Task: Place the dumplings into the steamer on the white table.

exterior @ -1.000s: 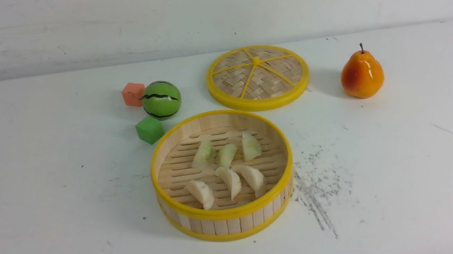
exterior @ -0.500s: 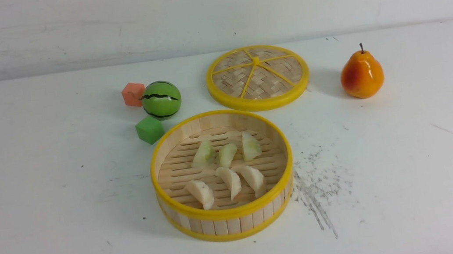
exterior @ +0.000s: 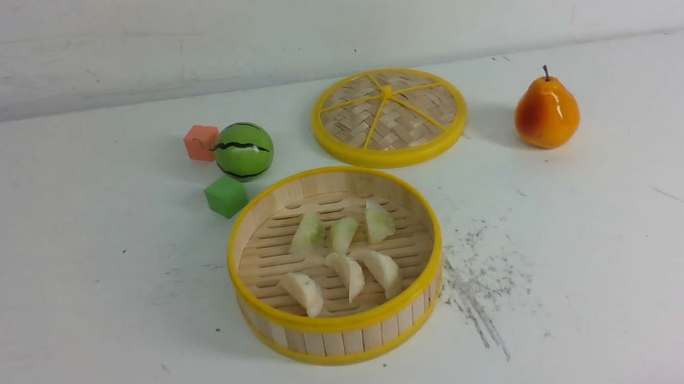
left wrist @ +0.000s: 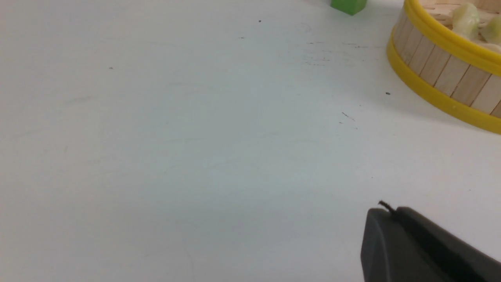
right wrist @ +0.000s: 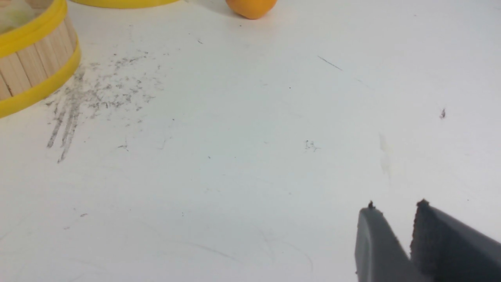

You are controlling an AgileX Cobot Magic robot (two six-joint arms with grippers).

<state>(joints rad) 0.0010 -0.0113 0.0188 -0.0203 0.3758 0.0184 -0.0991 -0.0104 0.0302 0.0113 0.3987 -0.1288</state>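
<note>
The steamer (exterior: 340, 321) stands mid-table on the white table (exterior: 626, 259). Inside lie six dumplings: three pale green ones (exterior: 343, 234) in the far row and three cream-white ones (exterior: 348, 275) in the near row. Neither gripper shows in the front view. In the left wrist view my left gripper (left wrist: 391, 211) is shut and empty, over bare table beside the steamer (left wrist: 442, 70). In the right wrist view my right gripper (right wrist: 395, 205) is empty, its fingers part open with a clear gap between the worn tips, away from the steamer (right wrist: 35, 58).
Behind the steamer lie the woven lid (exterior: 390, 117), a pear (exterior: 546, 112), a green striped ball (exterior: 244, 151), an orange cube (exterior: 201, 142) and a green cube (exterior: 226, 196). Grey scuff marks (exterior: 478, 280) lie right of the steamer.
</note>
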